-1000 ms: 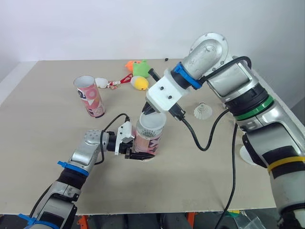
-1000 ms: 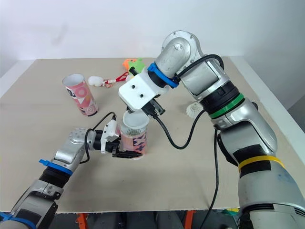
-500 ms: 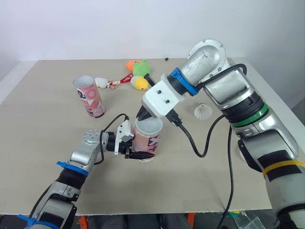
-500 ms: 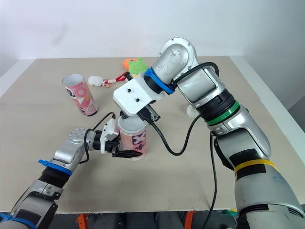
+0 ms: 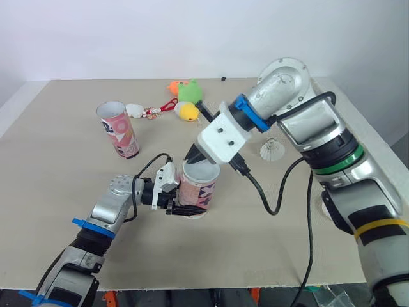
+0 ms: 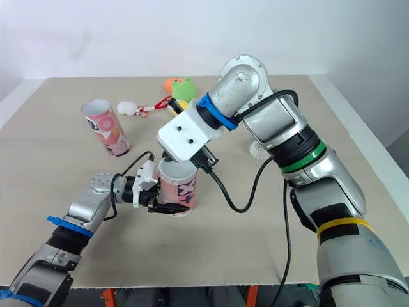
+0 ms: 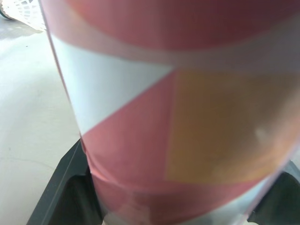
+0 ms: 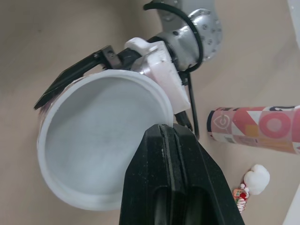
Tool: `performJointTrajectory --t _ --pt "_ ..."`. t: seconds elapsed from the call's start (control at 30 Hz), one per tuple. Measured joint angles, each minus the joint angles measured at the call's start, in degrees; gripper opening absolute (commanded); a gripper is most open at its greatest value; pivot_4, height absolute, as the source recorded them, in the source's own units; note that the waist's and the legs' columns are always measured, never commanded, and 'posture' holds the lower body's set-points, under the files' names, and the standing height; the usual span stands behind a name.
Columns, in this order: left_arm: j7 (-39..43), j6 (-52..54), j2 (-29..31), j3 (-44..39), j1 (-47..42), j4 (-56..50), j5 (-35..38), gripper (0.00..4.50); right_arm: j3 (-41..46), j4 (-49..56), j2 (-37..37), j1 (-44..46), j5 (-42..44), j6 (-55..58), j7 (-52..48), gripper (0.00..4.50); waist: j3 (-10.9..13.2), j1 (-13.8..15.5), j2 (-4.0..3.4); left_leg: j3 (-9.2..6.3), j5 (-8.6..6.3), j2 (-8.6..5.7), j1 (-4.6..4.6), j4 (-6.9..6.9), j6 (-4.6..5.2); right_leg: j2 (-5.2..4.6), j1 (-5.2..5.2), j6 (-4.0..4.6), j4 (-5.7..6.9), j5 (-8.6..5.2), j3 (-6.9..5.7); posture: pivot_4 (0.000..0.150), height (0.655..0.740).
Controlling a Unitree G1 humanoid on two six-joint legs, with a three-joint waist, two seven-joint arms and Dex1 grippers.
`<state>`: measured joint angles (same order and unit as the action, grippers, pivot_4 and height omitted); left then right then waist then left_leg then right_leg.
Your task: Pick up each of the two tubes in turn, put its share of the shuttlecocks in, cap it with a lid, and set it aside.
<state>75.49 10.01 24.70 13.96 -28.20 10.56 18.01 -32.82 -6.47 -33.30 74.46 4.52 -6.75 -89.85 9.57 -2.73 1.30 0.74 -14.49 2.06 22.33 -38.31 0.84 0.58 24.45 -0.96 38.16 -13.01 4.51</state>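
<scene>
At the middle of the bench, the left claw pinches the tube, and the right claw, pressed together, is at the rim of its lid.

1. Near tube: pink/white/orange print, upright, centre front.
2. Lid: white, round, sits on top of near tube.
3. Far tube: pink print, top open, upright w/ slight lean, rear left.
4. Shuttlecock: white, on table, right of near tube, apart.
</scene>
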Motion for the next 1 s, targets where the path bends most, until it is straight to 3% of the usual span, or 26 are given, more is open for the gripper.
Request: performJointTrajectory --t 0.23,0.27,0.37,0.47,0.57,0.8,0.87,0.9,0.93,1.0 --pt "-0.43 -0.23 0.21 0.56 0.42 -0.51 -0.30 3.03 -0.21 0.16 -0.22 -1.19 -0.29 -2.56 0.30 0.04 -0.39 0.04 0.04 -0.15 -0.04 0.03 -0.09 0.03 0.05 0.00 -0.13 0.16 0.00 -0.11 -0.16 0.150 0.7323" --pt "-0.54 -0.23 0.32 0.58 0.65 -0.70 -0.31 3.03 -0.02 0.08 0.11 -1.44 -0.50 -2.62 0.30 0.52 -0.54 0.04 0.08 -0.15 -0.05 0.03 -0.14 0.09 0.06 0.00 -0.14 0.18 0.00 -0.15 -0.17 0.150 0.7323" --pt "-0.60 -0.23 0.62 0.59 1.28 -1.01 -0.20 3.03 0.19 -0.12 1.12 -2.18 -1.10 -2.55 0.21 1.39 -0.65 0.01 0.17 -0.15 -0.06 0.09 -0.27 0.20 0.07 0.07 -0.19 0.25 0.01 -0.19 -0.18 0.150 0.7323" --pt "-0.63 -0.24 0.92 0.57 1.41 -1.15 -0.12 3.03 1.38 -0.92 2.06 -2.26 -1.38 -1.61 0.17 2.81 -0.65 0.01 0.16 -0.21 -0.05 0.18 -0.31 0.23 0.07 0.16 -0.19 0.34 0.05 -0.24 -0.25 0.150 0.7323" --pt "-0.57 -0.24 1.12 0.55 1.49 -1.25 -0.09 3.03 2.09 -1.18 2.35 -1.81 4.19 5.71 -0.29 3.61 -0.64 0.03 0.14 -0.33 -0.05 0.29 -0.30 0.26 0.07 0.23 -0.18 0.53 0.09 -0.26 -0.38 0.150 0.7323" --pt "-0.32 -0.37 1.11 0.71 1.43 -1.24 -0.03 3.03 7.54 -7.11 1.53 3.54 12.55 15.15 -0.42 3.61 -0.59 0.13 0.07 -0.43 -0.05 0.25 -0.21 0.33 0.07 0.20 -0.12 0.65 0.09 -0.28 -0.45 0.150 0.7323" --pt "-0.22 -0.82 1.11 0.78 1.44 -1.13 -0.04 3.03 8.14 -6.76 0.50 3.51 15.22 17.54 -0.43 3.08 -0.59 0.13 0.07 -0.44 -0.06 0.22 -0.21 0.38 0.07 0.17 -0.12 0.64 0.08 -0.31 -0.45 0.150 0.7323" --pt "-0.21 -1.20 1.11 0.80 1.47 -0.97 -0.04 3.03 7.84 -5.58 -0.11 1.90 16.77 19.24 -0.45 2.32 -0.59 0.14 0.07 -0.46 -0.06 0.20 -0.21 0.40 0.07 0.16 -0.13 0.64 0.08 -0.32 -0.46 0.150 0.7323" --pt "-0.23 -1.21 1.11 0.80 1.45 -0.97 -0.04 3.03 7.60 -5.59 -0.11 1.66 16.90 19.44 -0.45 2.18 -0.58 0.13 0.05 -0.45 -0.06 0.19 -0.21 0.40 0.08 0.16 -0.12 0.60 0.09 -0.33 -0.45 0.150 0.7323" --pt "-0.25 -1.39 1.11 0.84 1.46 -0.89 -0.05 3.03 5.75 -4.24 -0.74 -0.02 16.99 19.02 -0.47 1.15 -0.58 0.13 0.05 -0.49 -0.06 0.19 -0.21 0.40 0.07 0.17 -0.13 0.47 0.08 -0.41 -0.49 0.150 0.7323"
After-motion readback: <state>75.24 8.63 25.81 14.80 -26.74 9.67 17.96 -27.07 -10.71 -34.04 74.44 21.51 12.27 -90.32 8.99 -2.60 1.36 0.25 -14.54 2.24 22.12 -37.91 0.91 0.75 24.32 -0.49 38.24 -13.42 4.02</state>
